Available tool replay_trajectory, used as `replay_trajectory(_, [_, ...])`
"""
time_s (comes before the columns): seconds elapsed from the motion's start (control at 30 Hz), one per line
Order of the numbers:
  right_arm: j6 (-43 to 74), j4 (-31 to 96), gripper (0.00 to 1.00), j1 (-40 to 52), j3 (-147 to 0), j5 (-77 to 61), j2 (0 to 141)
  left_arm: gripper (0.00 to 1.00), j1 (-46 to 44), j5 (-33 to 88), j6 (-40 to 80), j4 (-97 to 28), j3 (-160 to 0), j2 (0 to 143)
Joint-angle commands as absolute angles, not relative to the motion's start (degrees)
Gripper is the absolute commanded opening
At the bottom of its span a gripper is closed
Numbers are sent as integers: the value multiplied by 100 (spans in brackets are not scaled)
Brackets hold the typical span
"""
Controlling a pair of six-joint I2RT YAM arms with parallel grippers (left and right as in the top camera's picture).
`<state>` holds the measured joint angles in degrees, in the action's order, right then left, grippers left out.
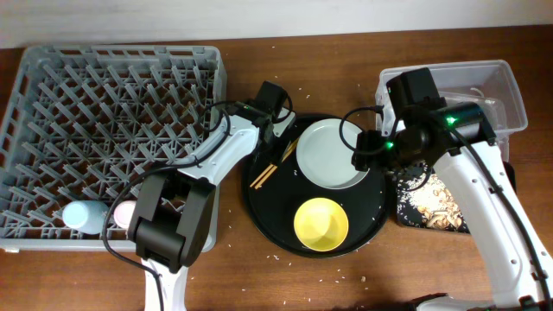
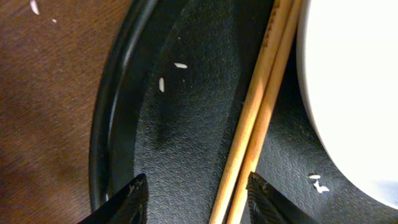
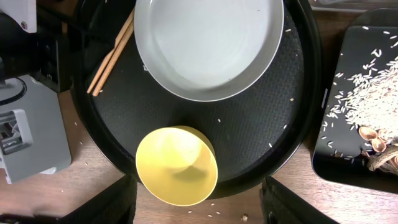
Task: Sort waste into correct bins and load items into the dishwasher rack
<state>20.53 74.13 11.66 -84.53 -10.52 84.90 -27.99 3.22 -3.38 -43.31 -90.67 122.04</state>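
Wooden chopsticks lie on the left of the large round black tray, beside the grey-white plate. The yellow bowl stands in front of the plate. My left gripper is open and low over the tray. The chopsticks lie between its fingers, close to the right one. My right gripper is open and high above the tray, with nothing between its fingers. A blue cup and a pink cup sit in the dishwasher rack.
The clear tub stands at the back right with pale scraps inside. The small black tray in front of it holds rice and tan food bits. Crumbs dot the table. The gold-brown wrapper is not in view.
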Motion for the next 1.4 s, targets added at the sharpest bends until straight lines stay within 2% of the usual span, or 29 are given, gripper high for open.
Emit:
replay_trajectory(0.0, [2014, 7415, 65, 1155, -8534, -980, 8468, 46, -2799, 322, -399, -4305, -9144, 12376])
replay_trajectory(0.13, [2014, 7415, 66, 1155, -8534, -980, 8468, 39, -2812, 1022, -397, -4366, -9144, 12648])
replay_trajectory(0.2, [2014, 7415, 66, 1155, -8534, -980, 8468, 39, -2812, 1120, -395, -4383, -9146, 12626])
replay_trajectory(0.67, [2012, 7413, 66, 1155, -8534, -976, 8468, 40, -2794, 917, -462, -5068, -9673, 12431])
replay_trajectory(0.87, [2012, 7413, 66, 1155, -8534, -976, 8468, 40, -2792, 462, -484, -4958, -9625, 12464])
replay_trajectory(1.33, [2012, 7415, 66, 1155, -8534, -978, 8468, 40, -2823, 510, -565, -4893, -9618, 13113])
replay_trajectory(1.37, [2012, 7415, 66, 1155, -8534, -978, 8468, 36, -2823, 510, -510, -4917, -9666, 13087])
